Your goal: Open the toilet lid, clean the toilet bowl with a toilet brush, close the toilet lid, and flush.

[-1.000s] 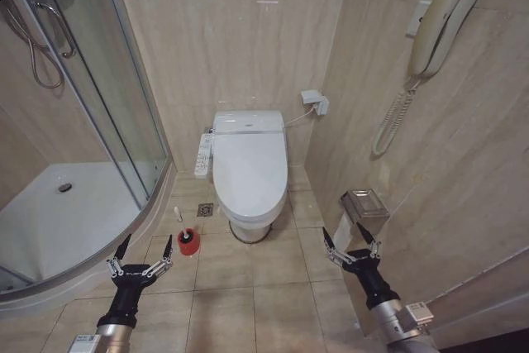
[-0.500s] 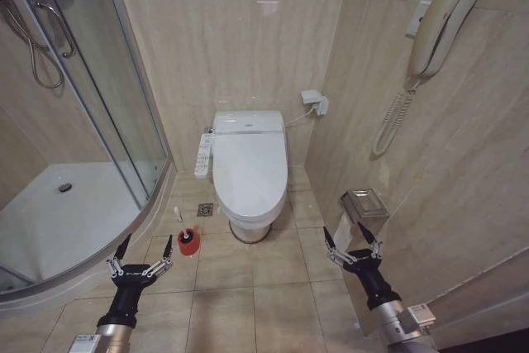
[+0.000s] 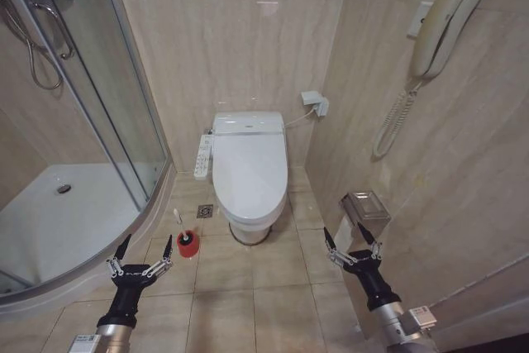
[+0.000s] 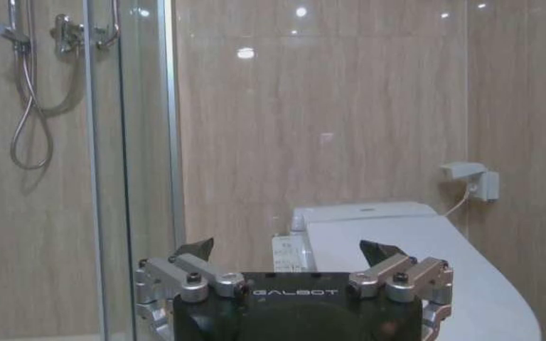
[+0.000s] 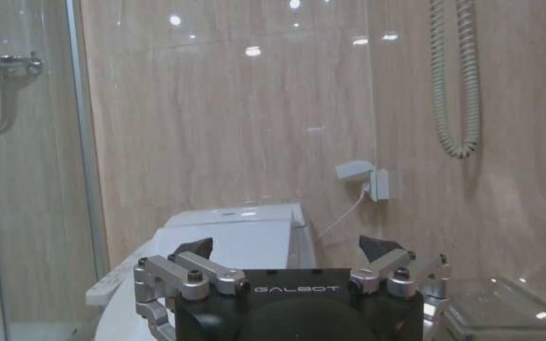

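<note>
At inspection, your left tool hung low at about 7 o'clock in the head view, fingers spread wide and holding nothing. Your right tool hung at about 5 o'clock, equally splayed and empty.

The toilet lid lay shut over the toilet bowl, dead ahead at 12 o'clock against the rear wall. The toilet brush stood in its red holder on the floor tiles, just beside the pedestal at its 8 o'clock and close ahead of your left tool.

Change over the past second was slight — the whole head view shifted a little, which I judged to be camera motion, and the right tool sat marginally lower. Neither tool had closed on anything.

Finding: the first step — raising the lid — was not yet begun. Both wrist views showed the lid well apart from either tool.
</note>
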`<state>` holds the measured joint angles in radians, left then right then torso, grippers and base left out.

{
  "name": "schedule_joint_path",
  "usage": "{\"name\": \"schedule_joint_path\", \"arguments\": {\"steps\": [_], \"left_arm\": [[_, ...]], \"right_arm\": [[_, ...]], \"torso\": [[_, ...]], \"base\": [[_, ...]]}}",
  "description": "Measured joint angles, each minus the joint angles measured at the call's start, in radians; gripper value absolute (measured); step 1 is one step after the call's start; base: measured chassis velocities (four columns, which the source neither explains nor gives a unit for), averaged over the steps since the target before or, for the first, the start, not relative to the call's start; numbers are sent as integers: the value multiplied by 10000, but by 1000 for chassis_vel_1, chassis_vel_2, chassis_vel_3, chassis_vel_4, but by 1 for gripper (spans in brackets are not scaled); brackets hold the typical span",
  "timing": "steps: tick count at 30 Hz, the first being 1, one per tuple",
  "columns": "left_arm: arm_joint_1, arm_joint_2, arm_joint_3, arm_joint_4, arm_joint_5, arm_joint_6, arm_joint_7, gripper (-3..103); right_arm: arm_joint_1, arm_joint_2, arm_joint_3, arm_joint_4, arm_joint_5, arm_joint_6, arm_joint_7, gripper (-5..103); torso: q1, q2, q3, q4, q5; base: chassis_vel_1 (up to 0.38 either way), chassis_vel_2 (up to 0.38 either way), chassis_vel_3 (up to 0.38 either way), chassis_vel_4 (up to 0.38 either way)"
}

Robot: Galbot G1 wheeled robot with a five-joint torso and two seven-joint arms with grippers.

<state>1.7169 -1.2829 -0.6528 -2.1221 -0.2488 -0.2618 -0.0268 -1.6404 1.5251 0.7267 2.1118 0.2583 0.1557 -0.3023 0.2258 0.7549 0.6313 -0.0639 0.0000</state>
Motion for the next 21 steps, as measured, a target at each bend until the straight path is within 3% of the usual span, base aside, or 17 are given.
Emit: {"name": "schedule_joint_path", "arguments": {"steps": [9,11,21], "left_arm": [[-5,1,-1,0,0,0,0,100],[-2,0,-1,0,0,0,0,100],[1,0,-1,0,0,0,0,100]], "right_arm": [[0,-96,144,-68,126,387,128,100],[11,-171,176,-110,200,430,131,100],[408,-558,24,-445,380,172,415,100]], "torso": [[15,-5,7,-4,1],[9,-4,4,4,-1],[-5,2,-2,-1,1]], "base": [[-158,152,145,-153],[-21,54,16,-24],[25,-33,-33,24]]}}
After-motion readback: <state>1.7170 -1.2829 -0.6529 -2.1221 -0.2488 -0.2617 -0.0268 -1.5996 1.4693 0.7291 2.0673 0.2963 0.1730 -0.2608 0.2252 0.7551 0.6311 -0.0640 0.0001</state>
